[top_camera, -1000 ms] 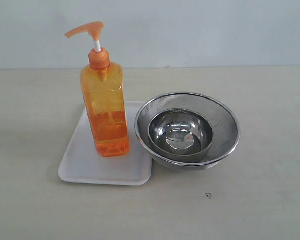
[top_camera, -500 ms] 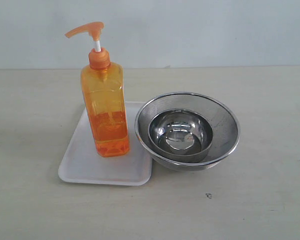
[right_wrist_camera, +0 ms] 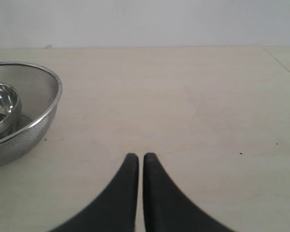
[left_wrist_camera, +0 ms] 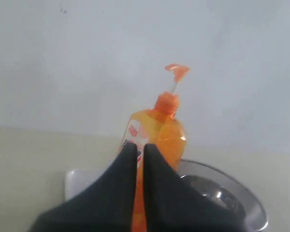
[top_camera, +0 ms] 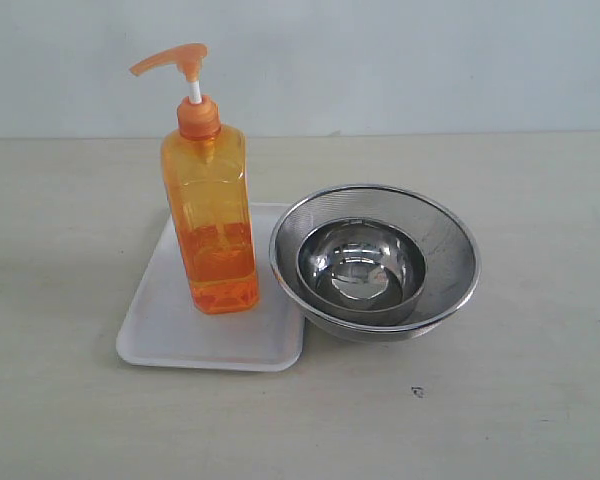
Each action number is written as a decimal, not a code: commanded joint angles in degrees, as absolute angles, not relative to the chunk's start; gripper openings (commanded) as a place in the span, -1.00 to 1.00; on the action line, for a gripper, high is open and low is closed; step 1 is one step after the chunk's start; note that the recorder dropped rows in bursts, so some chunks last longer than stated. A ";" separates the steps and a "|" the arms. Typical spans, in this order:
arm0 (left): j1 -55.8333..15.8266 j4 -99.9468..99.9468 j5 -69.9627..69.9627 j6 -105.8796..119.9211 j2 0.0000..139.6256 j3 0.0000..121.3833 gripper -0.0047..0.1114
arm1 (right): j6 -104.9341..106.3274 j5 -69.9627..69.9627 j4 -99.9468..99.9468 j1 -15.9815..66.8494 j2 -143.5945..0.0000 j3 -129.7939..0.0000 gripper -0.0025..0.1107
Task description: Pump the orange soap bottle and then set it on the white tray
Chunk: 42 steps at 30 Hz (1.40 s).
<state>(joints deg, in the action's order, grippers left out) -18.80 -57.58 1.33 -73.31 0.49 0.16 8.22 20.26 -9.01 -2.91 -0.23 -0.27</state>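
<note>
The orange soap bottle (top_camera: 212,215) stands upright on the white tray (top_camera: 180,335), its pump head raised on the white stem. Neither arm shows in the exterior view. In the left wrist view the bottle (left_wrist_camera: 164,130) rises beyond my left gripper (left_wrist_camera: 140,146), whose two black fingers are shut with nothing between them; a corner of the tray (left_wrist_camera: 77,181) shows beside them. My right gripper (right_wrist_camera: 138,157) is shut and empty above bare table, away from the bottle.
A steel mesh bowl (top_camera: 440,250) with a smaller steel bowl (top_camera: 361,270) inside it sits right against the tray's right edge. The mesh bowl (right_wrist_camera: 36,108) also lies off to one side of my right gripper. Bare tabletop surrounds both.
</note>
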 commanded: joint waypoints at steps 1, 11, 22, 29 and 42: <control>-14.09 -57.51 14.77 -73.64 0.00 0.00 -0.84 | 7.97 20.14 -8.54 -2.88 0.00 0.00 -0.93; -8.30 -50.01 20.74 -73.73 0.00 0.00 -0.84 | 7.97 19.53 -8.80 -2.88 0.00 0.00 -0.93; -7.90 -20.71 4.81 -68.80 0.00 0.00 -0.84 | 7.97 19.53 -8.80 -2.88 0.00 0.00 -0.93; -7.90 1.51 1.63 -22.05 0.00 0.00 -0.84 | 7.97 19.53 -8.80 -2.88 0.00 0.00 -0.93; -7.90 21.62 -6.51 5.71 0.00 0.00 -0.84 | 7.97 19.53 -8.80 -2.88 0.00 0.00 -0.93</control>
